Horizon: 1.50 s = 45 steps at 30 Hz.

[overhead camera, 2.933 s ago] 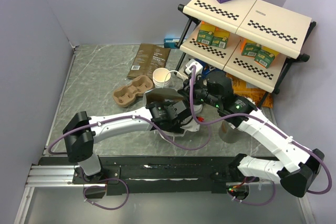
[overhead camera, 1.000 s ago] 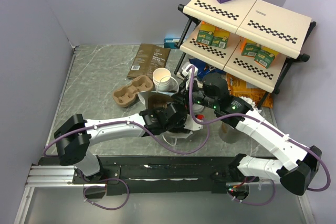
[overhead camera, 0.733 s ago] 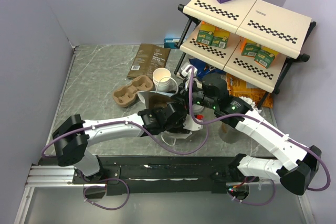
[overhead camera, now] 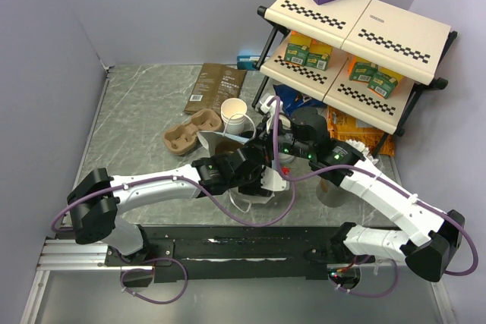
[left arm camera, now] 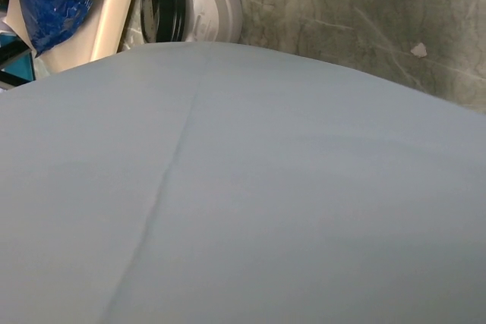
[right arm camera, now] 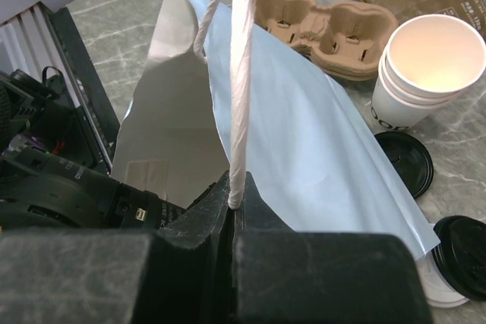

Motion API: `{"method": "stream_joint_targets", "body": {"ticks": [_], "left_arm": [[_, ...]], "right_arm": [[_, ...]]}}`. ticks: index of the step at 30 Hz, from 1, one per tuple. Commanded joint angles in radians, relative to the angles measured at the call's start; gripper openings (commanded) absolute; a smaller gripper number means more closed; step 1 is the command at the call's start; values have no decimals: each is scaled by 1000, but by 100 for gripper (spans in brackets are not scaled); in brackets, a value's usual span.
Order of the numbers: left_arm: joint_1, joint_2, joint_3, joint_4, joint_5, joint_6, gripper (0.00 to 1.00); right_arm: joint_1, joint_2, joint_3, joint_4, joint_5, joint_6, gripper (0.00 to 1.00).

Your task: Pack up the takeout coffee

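While the right gripper (right arm camera: pixel 231 206) clamps the bag handle (right arm camera: pixel 240 73), the bag (right arm camera: pixel 304 157) hides the jaws of the left gripper (overhead camera: pixel 257 177). They are open.

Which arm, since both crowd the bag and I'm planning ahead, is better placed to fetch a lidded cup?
Probably left. The right tool is shut on the white handle of the bag, holding it up; the left wrist view shows a lidded cup lying close by.

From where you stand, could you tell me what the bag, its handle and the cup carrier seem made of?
The bag looks like pale blue matte paper, given its sharp crease; the handle, white twisted paper cord, spiral visible; the cup carrier, probably brown moulded pulp, rough, dull.
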Motion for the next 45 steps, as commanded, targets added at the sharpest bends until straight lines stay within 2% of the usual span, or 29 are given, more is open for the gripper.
{"method": "stream_joint_targets", "body": {"ticks": [1, 4, 8, 14, 29, 45], "left_arm": [[6, -11, -16, -16, 95, -38, 77], [6, -25, -25, -7, 93, -35, 75], [9, -36, -22, -10, 106, -33, 84], [14, -42, -15, -31, 126, -30, 89], [20, -72, 4, -59, 115, -35, 91], [48, -85, 39, -92, 126, -112, 97]], "right_arm": [[12, -13, -4, 44, -86, 14, 0], [8, -25, -12, 35, -92, 1, 0], [8, -28, -21, 24, -93, -2, 0], [4, -32, -23, 26, -90, -3, 0], [-22, -30, -32, 12, -100, 3, 0], [-67, -16, -52, -22, -92, -5, 0]]}}
